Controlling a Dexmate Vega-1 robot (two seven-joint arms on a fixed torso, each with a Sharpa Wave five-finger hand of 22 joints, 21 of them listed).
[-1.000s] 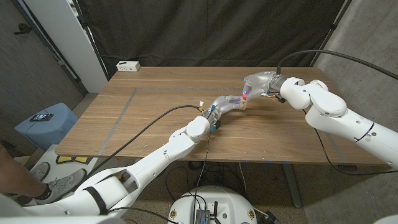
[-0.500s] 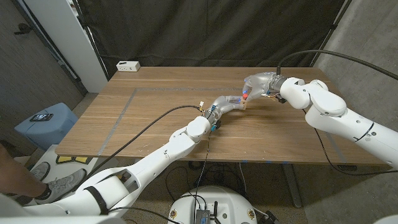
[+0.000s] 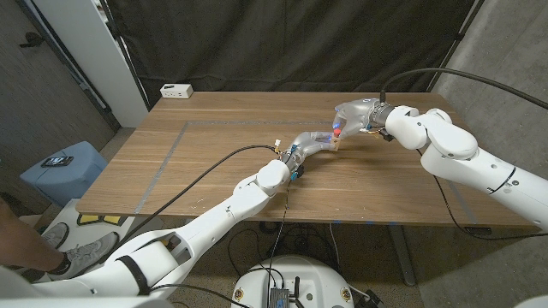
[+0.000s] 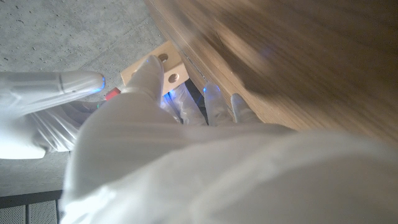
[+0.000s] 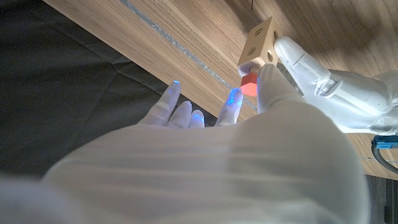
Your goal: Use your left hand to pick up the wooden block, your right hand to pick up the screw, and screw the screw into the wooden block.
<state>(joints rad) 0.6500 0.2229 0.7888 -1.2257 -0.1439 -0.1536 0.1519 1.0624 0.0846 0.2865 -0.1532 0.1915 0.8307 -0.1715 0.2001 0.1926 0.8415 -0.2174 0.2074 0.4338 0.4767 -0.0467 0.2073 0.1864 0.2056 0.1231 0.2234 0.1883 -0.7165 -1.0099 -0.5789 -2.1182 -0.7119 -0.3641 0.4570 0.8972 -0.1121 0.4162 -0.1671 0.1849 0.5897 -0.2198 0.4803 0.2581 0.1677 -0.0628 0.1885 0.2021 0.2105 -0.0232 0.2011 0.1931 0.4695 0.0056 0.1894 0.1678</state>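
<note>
Right of centre in the head view, the left hand (image 3: 315, 142) grips the light, rigid wooden block (image 5: 259, 42) by its sides while the right hand (image 3: 353, 115) pinches the small, slippery red-headed screw (image 5: 249, 85) against it.

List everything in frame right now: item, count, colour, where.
wooden block: 1, pale wood with round holes, held up over the table's far right part by the left hand
screw: 1, red head, against the block's end, in the right hand's fingers
table: 1, brown wood, with a pale tape line on its left part
white box: 1, white, far left corner of the table
stool: 1, light blue, on the floor left of the table
black curtain: 1, black, behind the table
left hand: 1, white, grips the block
right hand: 1, white, pinches the screw
</note>
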